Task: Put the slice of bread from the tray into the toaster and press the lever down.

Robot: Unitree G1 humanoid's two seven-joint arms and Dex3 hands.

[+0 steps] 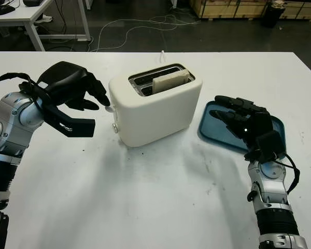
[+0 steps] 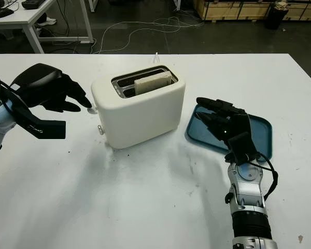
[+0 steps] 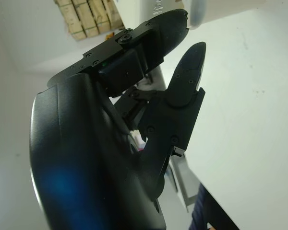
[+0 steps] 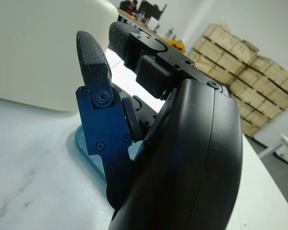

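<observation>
Although the white worktop (image 1: 155, 207) carries everything, we note the toaster (image 1: 160, 106) first: rigid, likely stable under a downward push. Its lever (image 1: 108, 108) sits at the end face, just beside the left hand (image 1: 72, 88), fingers curled, empty. Blue tray (image 1: 272, 127) lies under the open right hand (image 1: 246, 122). Bread slice (image 1: 171, 80), light and crushable, stands in 1 slot. Only the right wrist view shows the tray edge close up.
</observation>
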